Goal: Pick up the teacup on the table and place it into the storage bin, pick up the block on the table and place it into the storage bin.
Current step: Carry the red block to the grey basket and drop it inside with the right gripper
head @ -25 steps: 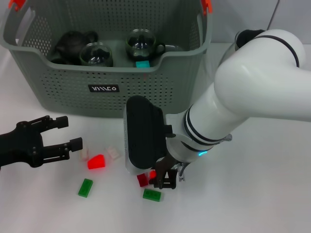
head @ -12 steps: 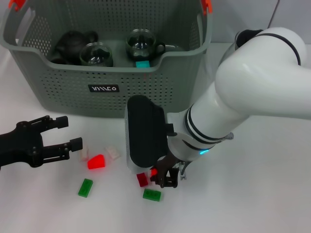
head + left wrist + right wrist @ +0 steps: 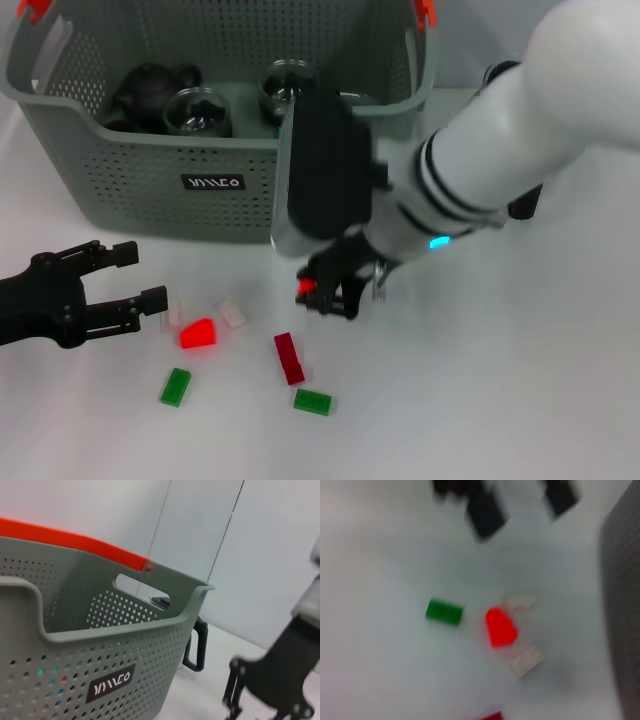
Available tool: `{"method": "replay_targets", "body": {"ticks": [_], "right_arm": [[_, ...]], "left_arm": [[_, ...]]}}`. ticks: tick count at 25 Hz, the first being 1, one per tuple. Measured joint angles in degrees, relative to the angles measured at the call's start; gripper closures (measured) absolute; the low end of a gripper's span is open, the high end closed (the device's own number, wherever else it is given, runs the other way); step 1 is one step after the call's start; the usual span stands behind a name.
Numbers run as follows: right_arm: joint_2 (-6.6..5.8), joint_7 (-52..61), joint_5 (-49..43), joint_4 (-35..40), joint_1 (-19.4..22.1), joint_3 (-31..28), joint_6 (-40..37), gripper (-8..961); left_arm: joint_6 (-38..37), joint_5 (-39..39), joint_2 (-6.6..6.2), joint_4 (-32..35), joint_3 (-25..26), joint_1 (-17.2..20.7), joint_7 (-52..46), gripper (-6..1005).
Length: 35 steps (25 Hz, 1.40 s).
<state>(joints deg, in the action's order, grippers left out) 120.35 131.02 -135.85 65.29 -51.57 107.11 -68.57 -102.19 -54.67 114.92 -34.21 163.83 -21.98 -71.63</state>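
My right hand lifted off the table clenched on a small red block, now at 6 o'clock of the storage bin; drop-in comes next, left hand released, idle.

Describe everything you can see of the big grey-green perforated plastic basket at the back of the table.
The grey-green perforated plastic storage bin stands upright on the white table. Its walls are dotted with small holes, orange clips sit at its handles, and a small black label marks its front. Its front rim dips low. Inside are a dark teapot and two glass teacups. The right arm partly hides its right front corner.
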Motion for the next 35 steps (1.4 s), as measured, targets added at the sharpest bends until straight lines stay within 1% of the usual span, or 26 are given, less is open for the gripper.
{"method": "replay_targets", "body": {"ticks": [5,8,10,13,18,22,26,31,35], "right_arm": [[-0.04,0.2,-0.1,10.9,1.9,-7.9,-6.3,742],[-0.04,0.9,0.1,15.0,1.9,-11.5,-7.5,742],[-0.02,1.1,0.1,16.9,1.4,-14.3,-7.3,742],[-0.04,0.9,-0.1,16.9,0.0,-18.1,-5.3,742],[-0.03,0.6,-1.6,15.4,-1.1,-21.1,2.2,743],[-0.03,0.6,-2.6,12.3,-1.9,-23.3,7.7,743],[-0.04,0.6,-4.8,6.5,-3.8,-25.5,10.8,742],[-0.1,0.6,-5.8,-0.9,-5.6,-26.5,15.1,744],[-0.11,0.6,-6.3,-5.6,-7.3,-27.0,16.3,733]], "left_arm": [[-0.1,0.0,-0.04,-0.1,0.0,-0.1,0.0,137],[-0.1,0.0,-0.09,-0.1,0.0,-0.2,0.0,137],[-0.1,0.0,-0.13,-0.1,0.0,-0.2,0.0,137],[-0.1,-0.1,-0.14,-0.1,0.0,-0.2,0.0,137],[-0.1,-0.1,-0.22,-0.1,0.0,-0.4,0.0,137],[-0.1,-0.1,-0.22,-0.1,0.0,-0.4,0.0,137],[0.0,-0.2,-0.22,-0.1,0.0,-0.4,0.0,137],[0.4,-0.3,-0.08,-0.1,0.0,-0.4,0.1,137],[0.4,-0.3,-0.06,-0.1,0.0,-0.5,0.1,137]]}}
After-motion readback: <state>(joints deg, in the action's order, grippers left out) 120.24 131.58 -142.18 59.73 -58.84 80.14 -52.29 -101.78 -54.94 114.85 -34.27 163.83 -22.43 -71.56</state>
